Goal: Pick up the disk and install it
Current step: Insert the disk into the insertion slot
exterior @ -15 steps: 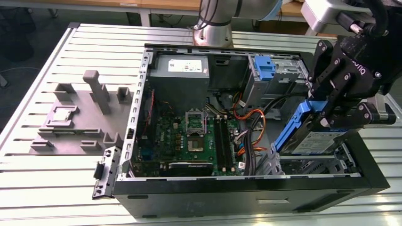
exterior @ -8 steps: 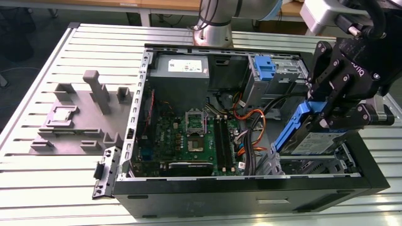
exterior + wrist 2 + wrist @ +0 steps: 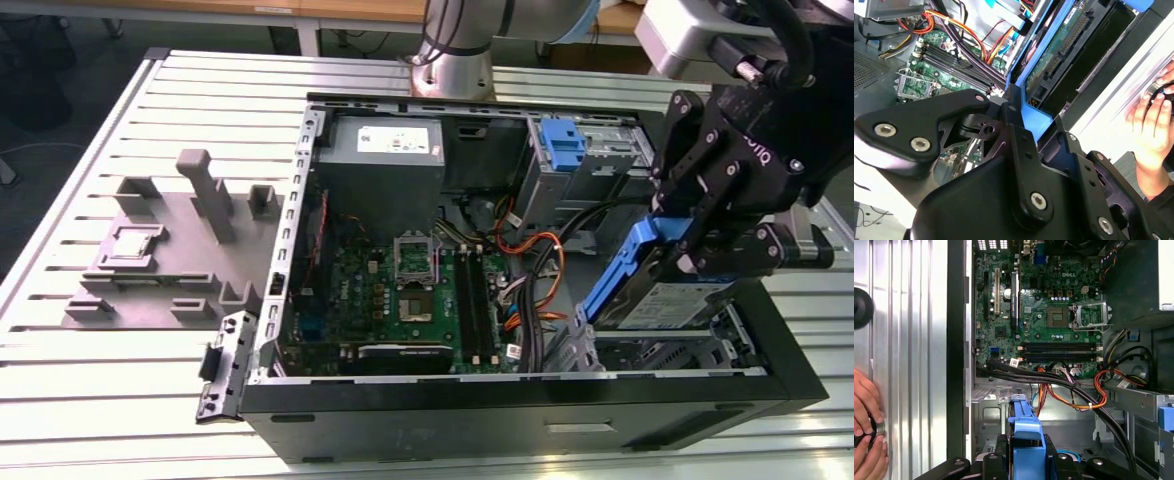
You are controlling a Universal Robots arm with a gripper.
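Hanging tilted over the drive bay (image 3: pixel 667 350) at the exterior view's right of the open black computer case (image 3: pixel 534 390), the flat silver disk with blue plastic side rails (image 3: pixel 663 295) is clamped between the black gripper (image 3: pixel 701 250)'s closed fingers.

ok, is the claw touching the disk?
Touching. In the exterior view the claw is shut on the disk, pinching its blue-railed edge, the drive tilted over the case.

Case: open black computer tower (image 3: pixel 534 415) on slatted table (image 3: pixel 120 400).
Inside: motherboard (image 3: pixel 400 300), grey power supply (image 3: pixel 380 150), orange cables (image 3: pixel 1054 392).
Exterior view's left: grey fixture (image 3: pixel 160 255).
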